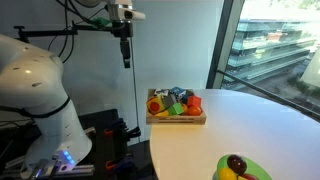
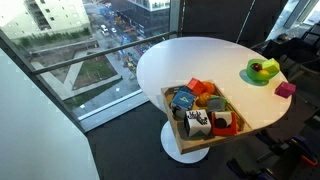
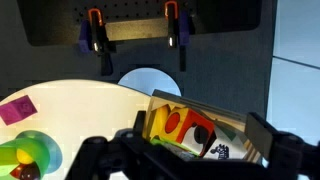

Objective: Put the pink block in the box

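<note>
The pink block (image 2: 285, 89) lies on the white round table near its edge, beside the lime-green dish. It also shows at the left of the wrist view (image 3: 17, 110). The light-wood box (image 2: 171, 110) stands on the table and holds several coloured blocks; it also appears in an exterior view (image 1: 176, 120) and in the wrist view (image 3: 200, 106). My gripper (image 3: 198, 130) is open and empty, high above the table, with the box between its fingers in the picture. The pink block is well off to its side. The gripper shows in an exterior view.
A lime-green dish (image 2: 262, 70) with fruit-like items sits near the pink block and shows in the wrist view (image 3: 25, 155) and an exterior view (image 1: 243, 168). The white table (image 2: 190, 60) stands beside a large window. A camera stand (image 1: 125, 40) rises near the robot base.
</note>
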`<act>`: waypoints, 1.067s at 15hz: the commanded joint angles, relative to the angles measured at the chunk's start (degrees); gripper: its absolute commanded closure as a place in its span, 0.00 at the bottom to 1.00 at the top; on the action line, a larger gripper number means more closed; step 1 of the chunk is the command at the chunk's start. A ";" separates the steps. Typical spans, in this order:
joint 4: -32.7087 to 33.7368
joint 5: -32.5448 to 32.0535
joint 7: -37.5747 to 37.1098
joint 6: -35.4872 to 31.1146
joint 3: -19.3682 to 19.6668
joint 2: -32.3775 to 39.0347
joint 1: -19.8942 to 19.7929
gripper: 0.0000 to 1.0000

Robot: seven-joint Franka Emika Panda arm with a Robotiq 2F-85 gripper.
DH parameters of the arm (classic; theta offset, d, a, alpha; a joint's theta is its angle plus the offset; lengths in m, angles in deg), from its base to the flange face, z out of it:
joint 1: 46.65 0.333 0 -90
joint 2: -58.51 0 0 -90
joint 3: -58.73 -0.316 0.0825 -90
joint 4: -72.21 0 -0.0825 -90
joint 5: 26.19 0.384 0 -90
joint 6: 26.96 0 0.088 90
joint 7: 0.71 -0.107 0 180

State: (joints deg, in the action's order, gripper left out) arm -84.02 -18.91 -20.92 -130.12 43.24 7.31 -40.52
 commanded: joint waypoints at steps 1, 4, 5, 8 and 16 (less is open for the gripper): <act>0.08 -0.08 -0.03 0.09 0.08 0.03 0.05 0.00; 0.08 -0.08 -0.02 0.09 0.08 0.03 0.05 0.00; 0.08 -0.08 -0.02 0.09 0.08 0.03 0.05 0.00; 0.08 -0.08 -0.02 0.09 0.08 0.03 0.05 0.00; 0.49 -0.85 0.00 0.12 1.72 1.37 -2.15 0.00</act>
State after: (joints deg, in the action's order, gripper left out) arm -84.03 -18.97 -20.91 -130.12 43.48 7.56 -41.02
